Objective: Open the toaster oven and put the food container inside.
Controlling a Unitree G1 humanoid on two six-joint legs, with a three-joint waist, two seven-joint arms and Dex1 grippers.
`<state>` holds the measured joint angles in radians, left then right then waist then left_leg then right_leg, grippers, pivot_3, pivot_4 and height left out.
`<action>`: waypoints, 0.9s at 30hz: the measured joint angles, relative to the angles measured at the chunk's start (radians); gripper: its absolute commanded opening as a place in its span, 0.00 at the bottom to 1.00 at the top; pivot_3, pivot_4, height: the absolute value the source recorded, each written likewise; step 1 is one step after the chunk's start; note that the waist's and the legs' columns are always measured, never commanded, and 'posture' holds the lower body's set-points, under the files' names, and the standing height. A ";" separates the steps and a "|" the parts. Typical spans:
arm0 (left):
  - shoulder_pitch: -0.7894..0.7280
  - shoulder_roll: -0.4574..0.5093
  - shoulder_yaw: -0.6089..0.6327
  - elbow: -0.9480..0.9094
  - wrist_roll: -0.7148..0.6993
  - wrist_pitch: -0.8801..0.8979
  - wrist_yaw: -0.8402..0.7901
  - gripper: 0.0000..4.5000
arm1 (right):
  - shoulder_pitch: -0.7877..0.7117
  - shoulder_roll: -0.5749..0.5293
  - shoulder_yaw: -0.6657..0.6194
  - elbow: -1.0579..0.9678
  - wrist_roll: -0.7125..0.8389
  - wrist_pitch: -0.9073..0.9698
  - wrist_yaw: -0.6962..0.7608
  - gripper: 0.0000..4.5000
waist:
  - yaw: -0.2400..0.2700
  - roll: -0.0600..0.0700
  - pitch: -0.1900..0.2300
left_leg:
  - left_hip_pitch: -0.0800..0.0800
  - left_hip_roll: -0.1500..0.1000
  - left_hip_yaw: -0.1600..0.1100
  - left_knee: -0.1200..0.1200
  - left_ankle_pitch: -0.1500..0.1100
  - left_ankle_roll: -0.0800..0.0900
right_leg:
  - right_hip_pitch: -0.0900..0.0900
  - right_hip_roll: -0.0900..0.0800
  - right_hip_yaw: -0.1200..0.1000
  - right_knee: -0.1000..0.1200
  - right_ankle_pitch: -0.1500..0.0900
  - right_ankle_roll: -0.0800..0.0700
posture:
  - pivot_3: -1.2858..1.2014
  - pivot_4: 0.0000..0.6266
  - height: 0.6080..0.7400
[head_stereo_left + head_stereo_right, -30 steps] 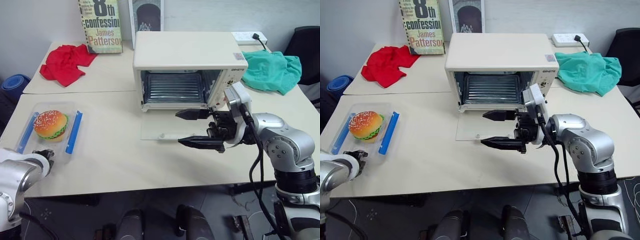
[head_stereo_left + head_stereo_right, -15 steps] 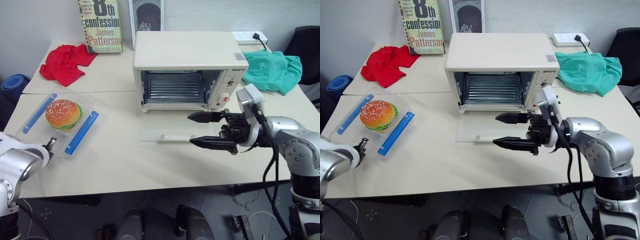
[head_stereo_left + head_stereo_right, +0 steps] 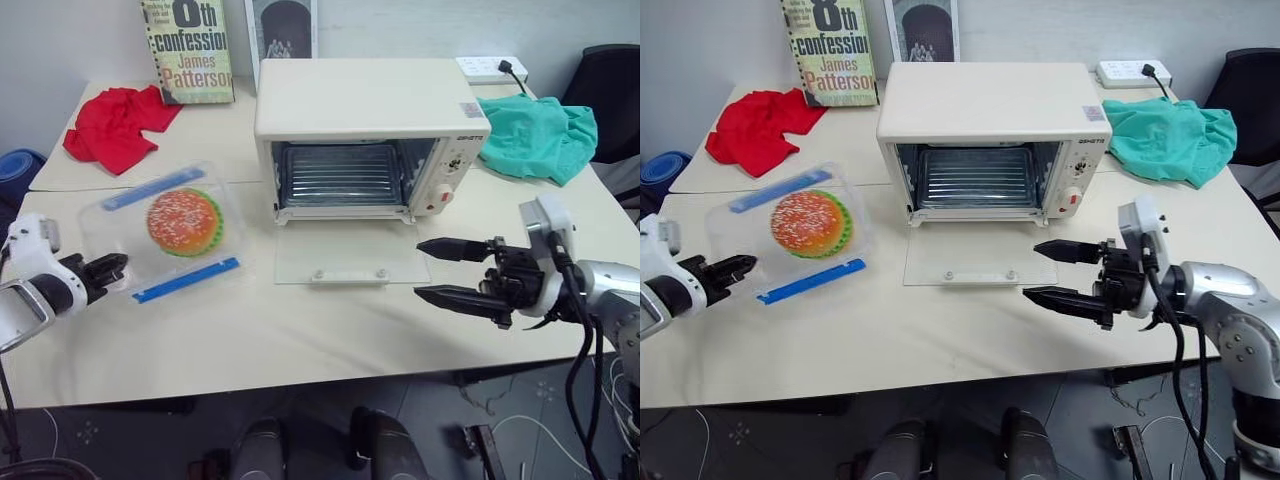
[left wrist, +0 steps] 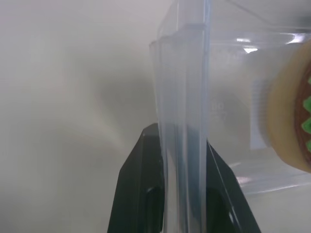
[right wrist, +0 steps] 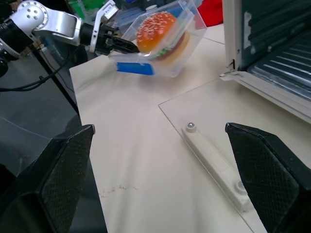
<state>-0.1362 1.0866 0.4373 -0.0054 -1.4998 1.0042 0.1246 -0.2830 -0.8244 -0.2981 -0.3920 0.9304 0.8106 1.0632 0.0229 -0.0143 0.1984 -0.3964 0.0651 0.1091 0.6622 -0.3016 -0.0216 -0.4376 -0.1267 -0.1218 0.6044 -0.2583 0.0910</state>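
The food container (image 3: 225, 238), clear with blue side clips and a toy burger (image 3: 183, 222) inside, hangs tilted above the table's left side, its top facing me. My left gripper (image 3: 112, 266) is shut on its left rim; in the left wrist view the fingers (image 4: 146, 194) pinch the clear wall (image 4: 182, 121). The cream toaster oven (image 3: 360, 105) stands at the middle back with its glass door (image 3: 345, 262) folded flat on the table and its wire rack (image 3: 340, 175) showing. My right gripper (image 3: 420, 268) hovers open, right of the door, pointing left.
A book (image 3: 188, 45) and a picture frame (image 3: 282, 25) lean on the back wall. A red cloth (image 3: 112, 125) lies at back left, a teal cloth (image 3: 535, 135) at back right by a power strip (image 3: 488, 68). A black chair (image 3: 610, 75) stands at far right.
My left gripper shut on the container's rim, then lifted it and swung it right toward the oven, tilting it up. My right gripper drew away to the right, off the door.
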 measured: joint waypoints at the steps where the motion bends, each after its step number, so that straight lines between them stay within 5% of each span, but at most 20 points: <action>1: -0.019 0.015 -0.009 -0.021 -0.003 0.028 -0.043 0.04 | 0.009 -0.001 -0.011 -0.001 0.002 0.000 -0.007 1.00 | 0.000 0.000 0.000 | -0.001 0.000 0.001 0.000 0.000 0.000 | -0.001 0.000 0.001 0.000 0.000 0.000 | 0.52 0.24 1.00; 6: -0.179 0.032 -0.116 -0.145 -0.030 0.161 -0.181 0.04 | 0.084 -0.015 -0.071 -0.030 0.015 0.001 -0.036 1.00 | 0.003 0.000 0.000 | -0.001 -0.001 0.005 0.000 0.000 0.000 | -0.003 0.000 0.005 0.001 0.001 0.002 | 0.52 0.24 1.00; 10: -0.347 -0.015 -0.230 -0.149 -0.086 0.227 -0.129 0.04 | 0.150 -0.024 -0.112 -0.067 0.030 0.001 -0.056 1.00 | 0.003 -0.001 0.000 | 0.000 -0.001 0.006 0.002 0.000 0.000 | -0.003 0.000 0.008 0.003 0.001 0.002 | 0.52 0.24 1.00; 19: -0.638 -0.188 -0.540 -0.012 -0.371 0.237 0.459 0.04 | 0.335 -0.054 -0.295 -0.167 0.080 0.002 -0.080 1.00 | -0.001 -0.006 0.003 | 0.009 -0.002 0.008 0.003 0.001 0.003 | 0.002 0.001 0.017 0.006 0.003 0.005 | 0.52 0.24 1.00; 26: -0.756 -0.367 -0.608 0.062 -0.443 0.184 0.719 0.04 | 0.366 -0.059 -0.335 -0.194 0.094 -0.009 -0.094 1.00 | 0.007 -0.007 0.004 | 0.010 -0.003 0.007 0.006 0.001 0.003 | 0.007 0.001 0.016 0.005 0.003 0.005 | 0.52 0.24 1.00; 27: -0.767 -0.388 -0.609 0.068 -0.444 0.184 0.748 0.12 | 0.366 -0.059 -0.330 -0.200 0.094 -0.018 -0.098 1.00 | 0.007 -0.007 0.004 | 0.010 -0.003 0.007 0.006 0.001 0.003 | 0.007 0.001 0.016 0.005 0.003 0.005 | 0.52 0.24 1.00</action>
<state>-0.9028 0.6982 -0.1717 0.0630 -1.9436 1.1882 0.8724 0.0830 -0.8832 -0.6284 -0.5924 1.0243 0.7921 0.9654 0.0301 -0.0210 0.2019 -0.3869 0.0623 0.1164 0.6684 -0.3002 -0.0187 -0.4310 -0.1262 -0.1059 0.6094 -0.2550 0.0964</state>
